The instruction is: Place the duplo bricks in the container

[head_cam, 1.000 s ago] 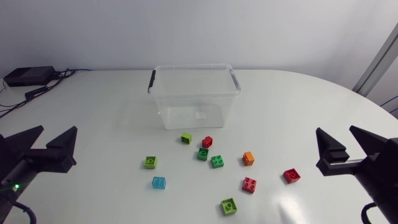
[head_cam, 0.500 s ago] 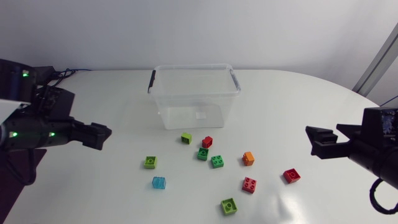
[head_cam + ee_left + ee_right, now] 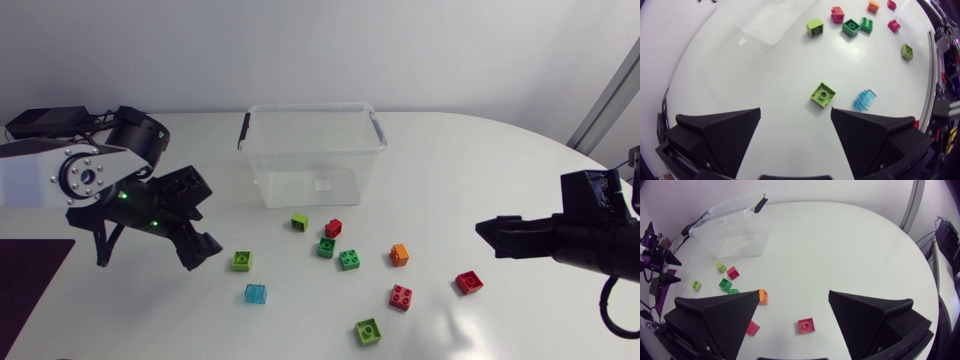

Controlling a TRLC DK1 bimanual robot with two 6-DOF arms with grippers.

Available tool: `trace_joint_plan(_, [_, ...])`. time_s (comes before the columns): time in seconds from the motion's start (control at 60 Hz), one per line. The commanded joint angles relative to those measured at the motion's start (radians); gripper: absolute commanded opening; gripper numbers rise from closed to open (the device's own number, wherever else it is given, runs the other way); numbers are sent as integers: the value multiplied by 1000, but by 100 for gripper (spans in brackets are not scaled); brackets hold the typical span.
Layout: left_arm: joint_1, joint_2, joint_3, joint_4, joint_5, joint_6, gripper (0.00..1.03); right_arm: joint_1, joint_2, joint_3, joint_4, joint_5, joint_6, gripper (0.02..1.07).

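Ten plastic duplo bricks (image 3: 349, 259) lie outside the clear plastic container (image 3: 310, 107), so nothing's done yet. Our left gripper (image 3: 795, 108), jaws apart, has a lime-green square brick (image 3: 823, 95) just ahead. Our right gripper (image 3: 793, 292), spread too, faces a red square brick (image 3: 806, 325).

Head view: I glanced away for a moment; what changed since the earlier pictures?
The left hand swung in toward the lime brick, open and empty. The right hand edged inward toward the nearest red brick, also open. No brick moved; the container stayed put.
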Motion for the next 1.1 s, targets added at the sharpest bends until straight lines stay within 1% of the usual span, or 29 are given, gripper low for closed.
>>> trace_joint_plan(0.0, [-22,49,22,-14,22,156,98,-9,48,47,-40,-17,-28,102])
trace_joint_plan(0.067, [-36,91,27,-20,24,228,97,-6,84,76,-91,-17,-53,102])
trace_joint_plan(0.1, [-44,115,30,-20,24,256,96,-3,97,93,-137,15,-83,102])
trace_joint_plan(0.183, [-50,165,33,-20,28,334,94,38,121,107,-146,68,-156,102])
trace_joint_plan(0.25, [-51,209,42,-19,33,380,92,44,157,131,-187,62,-209,102])
trace_joint_plan(0.317, [-51,255,59,-20,44,431,87,44,216,157,-218,62,-291,102])
trace_joint_plan(0.383, [-47,276,74,-20,58,463,87,46,252,171,-241,50,-301,102])
trace_joint_plan(0.417, [-45,287,84,-20,68,470,87,44,263,171,-242,33,-310,102])
trace_joint_plan(0.483, [-42,304,101,-20,81,492,87,44,294,168,-238,30,-320,102])
trace_joint_plan(0.55, [-41,324,117,-20,93,498,87,46,337,165,-229,-7,-318,102])
trace_joint_plan(0.6, [-42,342,130,-23,101,506,85,46,372,160,-212,-13,-318,102])
trace_joint_plan(0.7, [-51,376,162,-66,107,526,77,44,413,147,-178,-10,-321,102])
trace_joint_plan(0.717, [-54,390,177,-95,108,541,74,46,427,145,-177,-8,-323,102])
trace_joint_plan(0.783, [-57,404,193,-152,113,570,66,49,447,145,-175,1,-321,102])
trace_joint_plan(0.85, [-59,407,193,-164,128,589,58,52,483,148,-167,30,-314,102])
trace_joint_plan(0.883, [-61,410,193,-167,130,593,58,52,501,147,-157,42,-310,102])
trace_joint_plan(0.917, [-64,416,193,-167,134,596,55,52,527,142,-141,65,-307,102])
trace_joint_plan(0.967, [-68,419,193,-167,144,598,55,52,559,134,-117,98,-306,101])
trace_joint_plan(1.05, [-77,421,193,-169,157,599,55,51,588,119,-97,114,-309,101])
trace_joint_plan(1.067, [-82,421,193,-172,162,599,50,51,590,116,-92,121,-309,101])
trace_joint_plan(1.083, [-85,421,193,-174,162,607,47,51,591,113,-91,124,-310,101])
